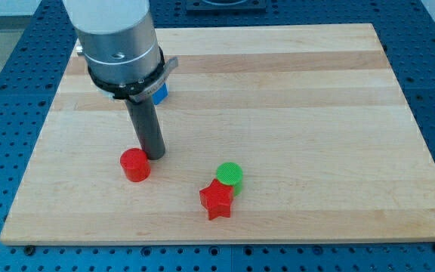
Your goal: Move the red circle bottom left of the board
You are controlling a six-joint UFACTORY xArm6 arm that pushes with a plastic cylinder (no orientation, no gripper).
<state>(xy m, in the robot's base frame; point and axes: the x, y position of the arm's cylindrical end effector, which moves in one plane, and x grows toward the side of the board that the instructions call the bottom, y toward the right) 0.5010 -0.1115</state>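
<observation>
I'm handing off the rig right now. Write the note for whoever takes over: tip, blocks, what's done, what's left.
My tip is down on the board, just to the upper right of the red circle, touching or nearly so.
The red circle sits left of centre near the view's bottom, not yet in the bottom-left corner.
Red star and green circle touch each other further right. A blue block is mostly hidden behind the arm.
Left: push the red circle down-left.

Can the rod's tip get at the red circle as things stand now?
Probably yes: my tip sits right beside the red circle, on its upper right, with nothing between them. The red star and green circle lie together, rightward.
</observation>
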